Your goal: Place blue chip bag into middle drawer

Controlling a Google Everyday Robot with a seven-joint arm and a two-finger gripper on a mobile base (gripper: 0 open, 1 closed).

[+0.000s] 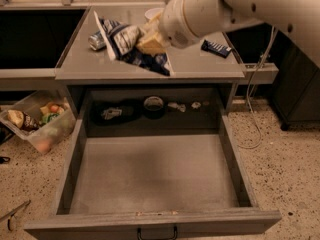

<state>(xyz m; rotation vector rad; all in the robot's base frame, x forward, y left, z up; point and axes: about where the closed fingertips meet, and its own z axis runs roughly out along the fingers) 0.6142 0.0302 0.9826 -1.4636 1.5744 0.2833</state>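
Note:
The blue chip bag (pixel 127 41), wrinkly dark blue foil with white patches, hangs tilted in the air over the front of the grey counter top (pixel 200 66). My gripper (pixel 149 40) is shut on the bag's right side, with the white arm reaching in from the upper right. The middle drawer (pixel 155 176) stands pulled wide open below the counter, its flat grey floor bare. Its small dark handle (pixel 156 232) is at the bottom edge.
A silver-blue can (pixel 96 40) lies on the counter behind the bag. A small dark-blue bar wrapper (pixel 216 48) lies at the counter's right. Small items and a dark ring (pixel 153 104) sit in the recess behind the drawer. A plastic bin of food (pixel 35 122) stands on the floor at left.

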